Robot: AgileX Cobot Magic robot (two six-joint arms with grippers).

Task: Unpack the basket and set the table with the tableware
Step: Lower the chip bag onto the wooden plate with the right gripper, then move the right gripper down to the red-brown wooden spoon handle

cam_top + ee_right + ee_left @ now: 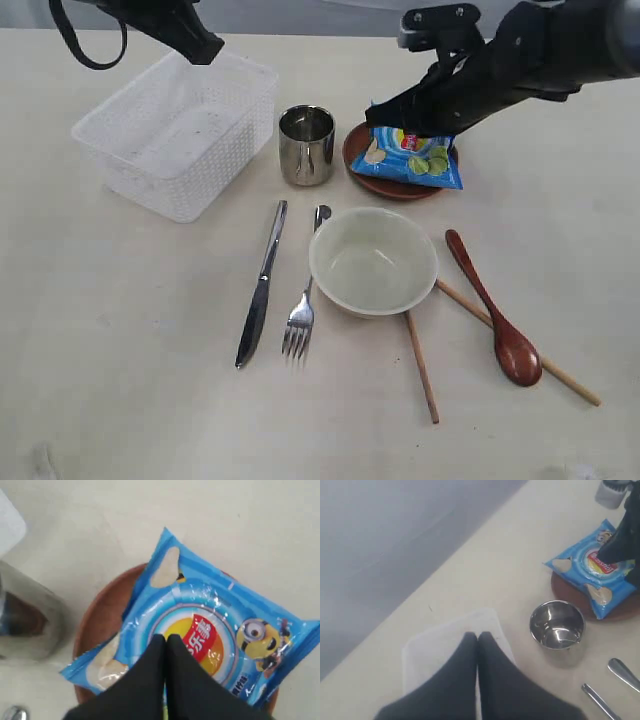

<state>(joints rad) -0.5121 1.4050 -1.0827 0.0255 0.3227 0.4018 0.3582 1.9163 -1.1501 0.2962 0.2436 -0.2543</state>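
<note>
Pincers first: left pincer (205, 48) shut, fingers pressed flat together, nothing between them; it hangs well above the basket (215, 175), not touching it. Left wrist view confirms: closed fingertips (470, 645) over the white basket (420, 650). Right pincer (375, 118) likewise shut tight, empty between the fingers, tips over the far left part of the blue chip bag (420, 160); they are well clear above it, not pressing on it. Right wrist view: black fingers (175, 650) together above the bag's printed face. Basket sits far left on the table (120, 400), nothing seen inside. Steel cup (306, 145) upright just right of the basket. Small brown plate (358, 150) right of the cup, bag lying on it. Cream bowl (372, 262) near of cup and plate, upright. Fork (303, 300) just left of the bowl, knife (262, 285) left of the fork, both lengthwise far to near. Wooden spoon (490, 300) right of the bowl, head nearest. Chopsticks apart: one (421, 365) runs near from the bowl's edge, the other (470, 305) slants off to the near right, crossing under the spoon.
</note>
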